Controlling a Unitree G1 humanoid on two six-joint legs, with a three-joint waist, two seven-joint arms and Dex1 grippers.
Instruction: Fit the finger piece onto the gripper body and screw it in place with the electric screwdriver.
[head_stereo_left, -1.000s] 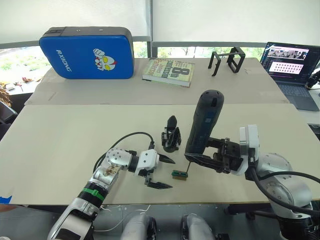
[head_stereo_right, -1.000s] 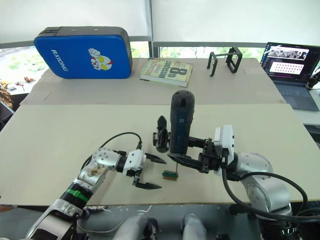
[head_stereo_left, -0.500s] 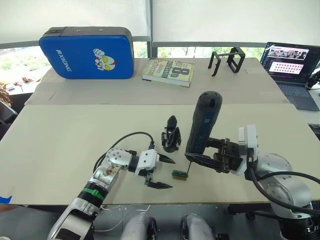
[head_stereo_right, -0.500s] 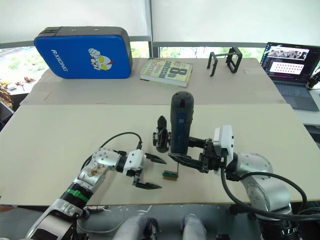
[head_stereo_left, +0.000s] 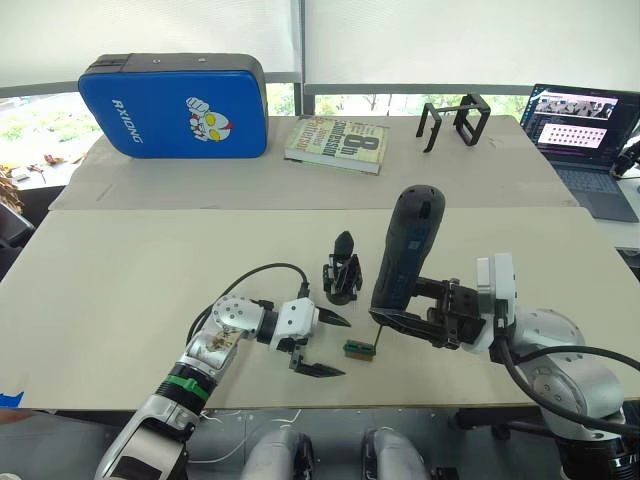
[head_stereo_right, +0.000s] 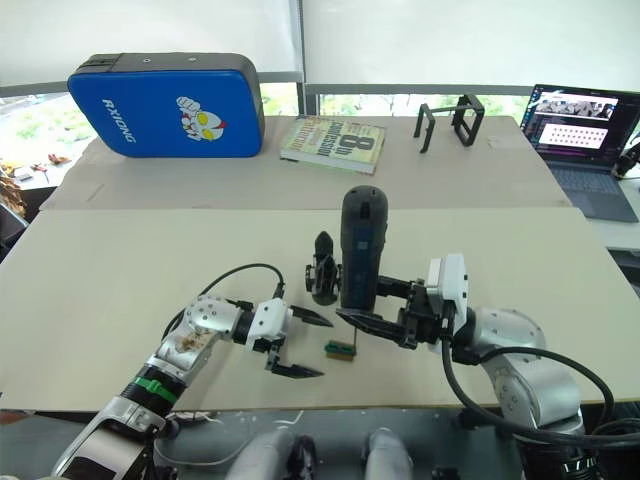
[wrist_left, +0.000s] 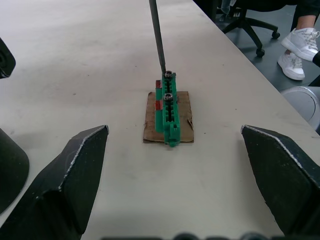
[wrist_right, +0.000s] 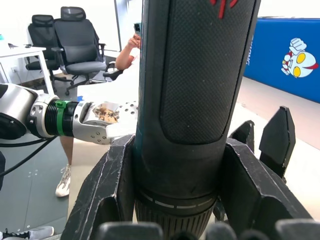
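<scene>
Screwdriver bit resting on the green screw holder, left pincer wide apart beside it.

The right gripper (head_stereo_left: 425, 318) is clamped around the thick black pen-shaped electric screwdriver (head_stereo_left: 403, 257), held upright, its thin metal bit (wrist_left: 158, 36) touching a screw in the small green block (wrist_left: 168, 113) on a brown card scrap. The left gripper (head_stereo_left: 322, 346) hangs just beside that block, fingers spread and holding nothing. The small black gripper body with its pointed finger (head_stereo_left: 342, 270) stands just beyond the left gripper, beside the screwdriver.
</scene>
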